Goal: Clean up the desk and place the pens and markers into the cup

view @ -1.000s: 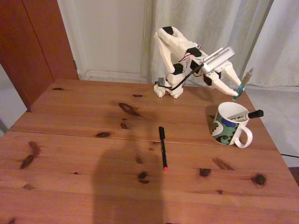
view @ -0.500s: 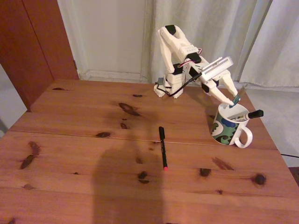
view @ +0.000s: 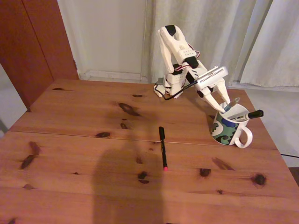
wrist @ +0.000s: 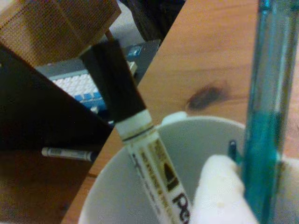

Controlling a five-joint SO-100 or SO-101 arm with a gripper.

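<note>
The white arm (view: 180,56) bends forward and down, its jaws closed around something slim.

Teal pen (wrist: 264,116) runs off frame; grip perhaps hidden.

The desk (view: 84,154) is seen as reddish knotted wood with a soft sheen. The cup (view: 224,130) looks like glossy glazed ceramic. The teal pen (wrist: 264,116) is translucent smooth plastic; the marker (wrist: 149,154) is glossy, its cap matt black.
</note>
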